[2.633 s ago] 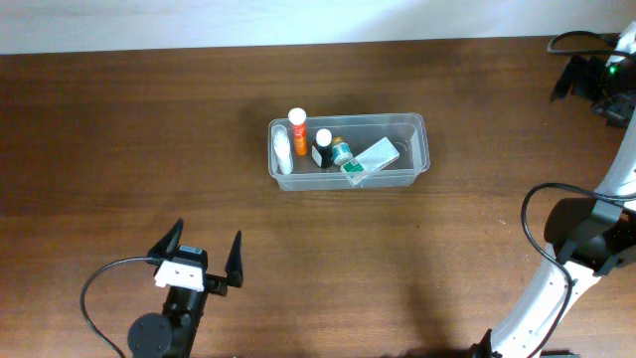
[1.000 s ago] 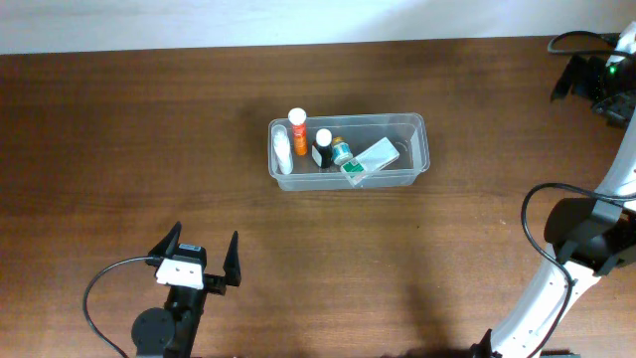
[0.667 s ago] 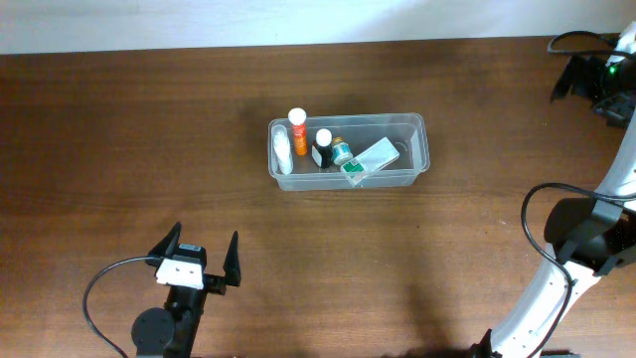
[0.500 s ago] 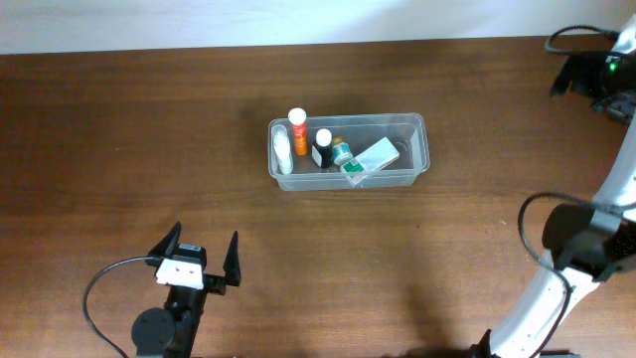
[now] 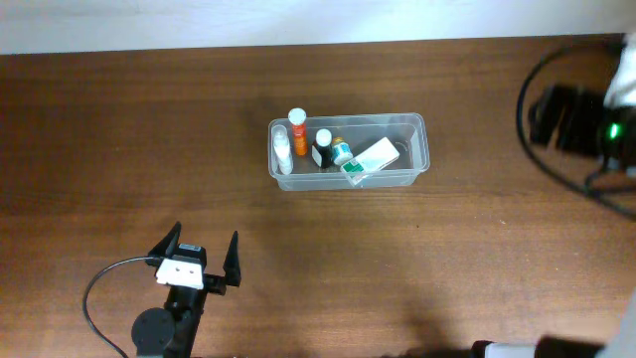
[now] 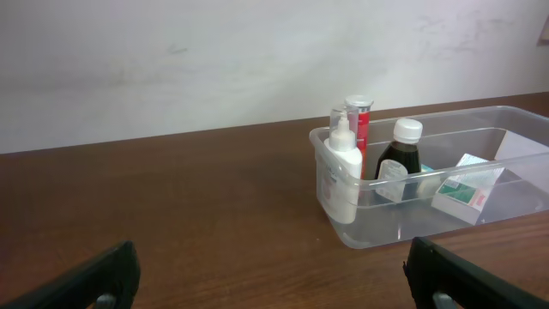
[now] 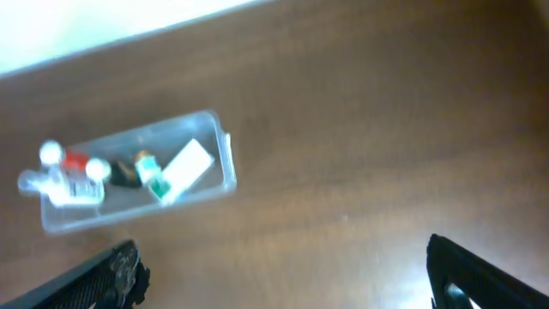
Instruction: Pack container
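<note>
Container [image 5: 420,145] sits ahead of left claw [image 5: 206,234]; well apart.

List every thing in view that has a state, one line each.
container: upright, no lid on, partly filled
white bottle: upright, inside at one end of the container
orange bottle: upright, white cap on, inside
dark bottle: upright, white cap on, inside
box: tilted, leaning inside
left hand: open, empty
right hand: open, empty
</note>
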